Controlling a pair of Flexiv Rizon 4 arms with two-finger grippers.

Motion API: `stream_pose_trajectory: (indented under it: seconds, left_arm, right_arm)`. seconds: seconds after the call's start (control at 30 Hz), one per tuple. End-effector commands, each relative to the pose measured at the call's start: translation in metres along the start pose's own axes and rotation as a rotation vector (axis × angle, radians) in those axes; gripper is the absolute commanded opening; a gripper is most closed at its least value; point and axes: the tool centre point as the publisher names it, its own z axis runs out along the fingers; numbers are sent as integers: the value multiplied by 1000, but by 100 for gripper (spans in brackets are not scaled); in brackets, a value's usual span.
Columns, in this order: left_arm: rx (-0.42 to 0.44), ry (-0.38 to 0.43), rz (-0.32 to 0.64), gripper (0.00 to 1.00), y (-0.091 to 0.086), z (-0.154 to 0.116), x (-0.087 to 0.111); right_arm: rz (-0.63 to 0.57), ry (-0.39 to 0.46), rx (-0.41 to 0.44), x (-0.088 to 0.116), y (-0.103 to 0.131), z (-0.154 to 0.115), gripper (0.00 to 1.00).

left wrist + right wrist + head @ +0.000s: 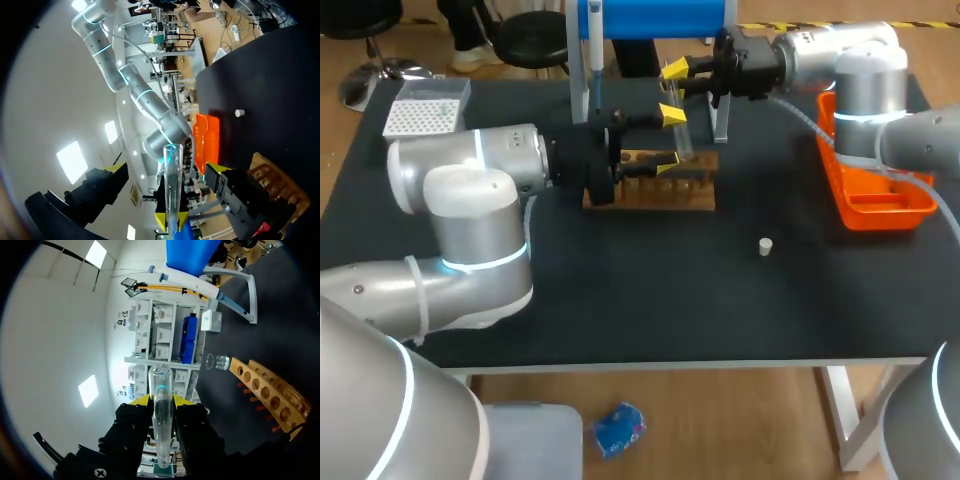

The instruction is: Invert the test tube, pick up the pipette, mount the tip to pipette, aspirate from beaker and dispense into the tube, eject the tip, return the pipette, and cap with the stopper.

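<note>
The fingers of my right gripper point(160, 401) are pressed on the test tube point(161, 390) from two sides, near one end of it; the rest of its length stands out ahead of the yellow tips, free in the air. The fingers of my left gripper point(166, 167) are wide apart, one on each side of the same tube, with a clear gap to the wall on both sides, so this gripper holds nothing. In the head view the test tube point(683, 132) hangs between the two grippers, above the back edge of the wooden rack point(665, 188). I judge it to be light, stiff and very smooth; the wall looks thin and clear, so a weak squeeze may let it slide through the pads, and a hard one may crack it. For my left gripper the good place to take hold is, I think, the bare middle length, apart from the right fingers and square across the round body, so that it sits centred and does not roll or tilt. Which end is the mouth I cannot tell with certainty. Further out, the beaker point(218, 361) stands just beside one end of the rack; the pipette point(595, 40) hangs on its stand behind the rack; the stopper point(766, 245) lies alone on the black table point(620, 290), well apart from the rack; the tip box point(425, 110) is at the far left corner and the orange tray point(875, 195) at the right edge.
</note>
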Motion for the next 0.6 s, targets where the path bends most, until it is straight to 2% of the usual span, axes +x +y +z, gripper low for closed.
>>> stream_pose_trajectory:
  seconds: [0.03, 0.3, 0.6]
  left_arm:
    - [31, 0, 4, 100, 7, 3, 2]
    - [42, 2, 6, 100, 7, 3, 3]
    - [40, 6, 1, 100, 15, 5, 5]
  right_arm:
    - [11, -1, 27, 1, 1, -2, 0]
    - [48, -17, 87, -4, -5, 4, 0]
    - [48, -17, 87, -4, -5, 4, 0]
